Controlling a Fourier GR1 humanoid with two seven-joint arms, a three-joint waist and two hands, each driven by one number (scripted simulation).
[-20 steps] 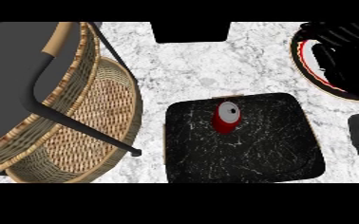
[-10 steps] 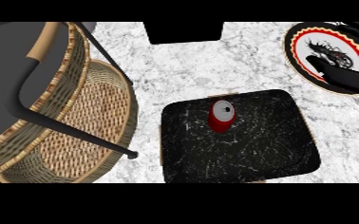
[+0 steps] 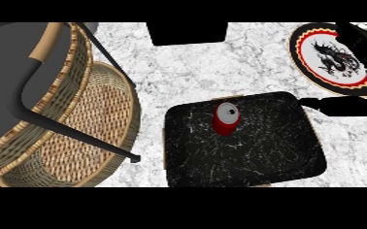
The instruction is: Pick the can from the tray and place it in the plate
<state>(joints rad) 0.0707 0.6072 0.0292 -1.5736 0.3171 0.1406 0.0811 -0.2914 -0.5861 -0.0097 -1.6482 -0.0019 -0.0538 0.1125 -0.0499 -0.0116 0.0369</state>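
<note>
Near the frame's centre, the small red metal can (image 3: 227,119) stands upright on the black marbled square tray (image 3: 243,155). Only part of one of my hands is in view, at the right edge, so their state cannot be told. The round dragon-patterned plate (image 3: 307,53) lies upper right, favouring my right hand.

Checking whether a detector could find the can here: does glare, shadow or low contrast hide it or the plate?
Head view: the red can with its pale top stands out sharply against the black tray; no glare on it. The plate is cut by the right edge, with dark shapes overlapping its rim. The marble counter is evenly lit.
</note>
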